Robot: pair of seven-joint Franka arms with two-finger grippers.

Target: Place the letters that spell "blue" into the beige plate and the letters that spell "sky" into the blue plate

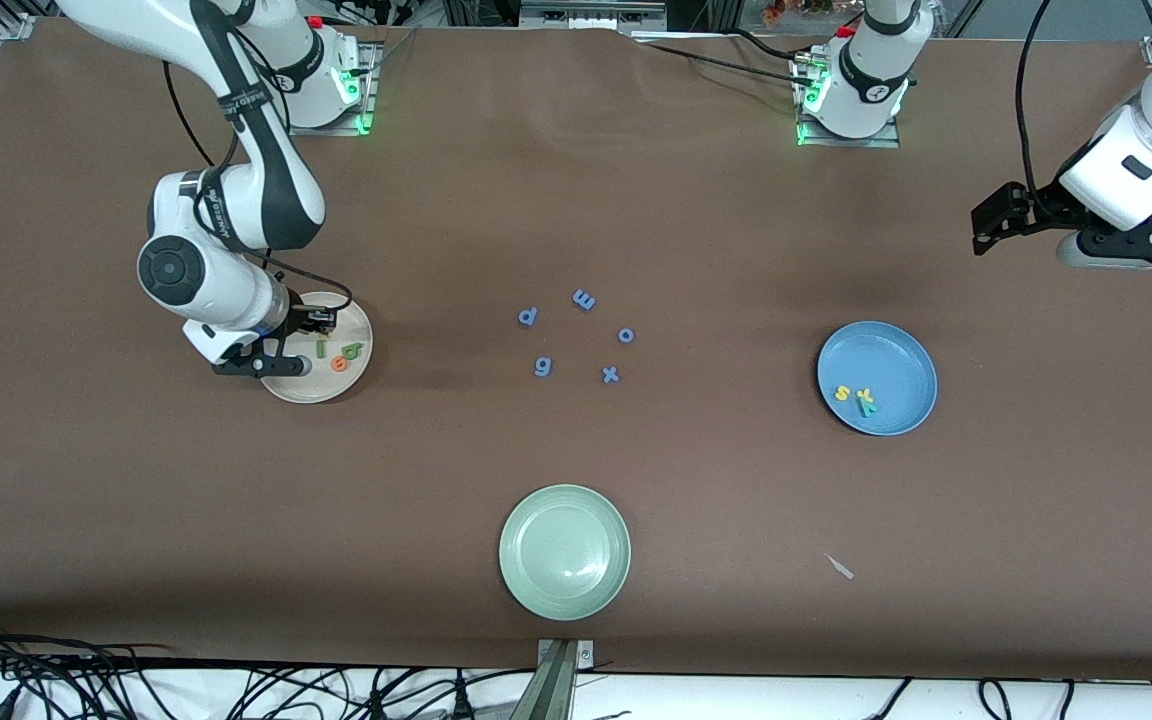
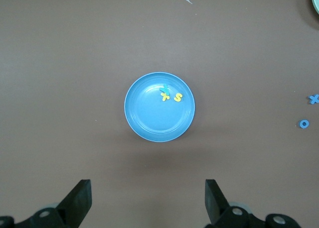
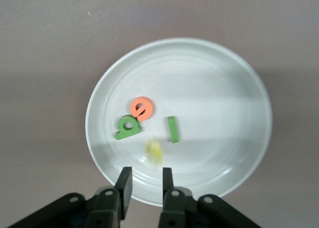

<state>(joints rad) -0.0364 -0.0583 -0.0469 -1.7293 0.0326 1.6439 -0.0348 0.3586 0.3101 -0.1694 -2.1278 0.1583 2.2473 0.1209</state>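
The right gripper hangs over the beige plate at the left of the front view, toward the right arm's end of the table. Its fingers stand a narrow way apart with nothing between them. Just off their tips a blurred yellow u shows over the plate; whether it is touching the plate cannot be told. In the plate lie the dark green b, the orange e touching it, and the green l a little apart.

The left gripper waits in the air at the right edge of the front view, over bare table, its fingers spread wide and empty. The blue plate, at the right of the front view, holds the yellow s, the yellow k and the teal y, the last two overlapping.

Five blue letters lie in a loose ring at mid-table, and a pale green plate sits nearer the front camera
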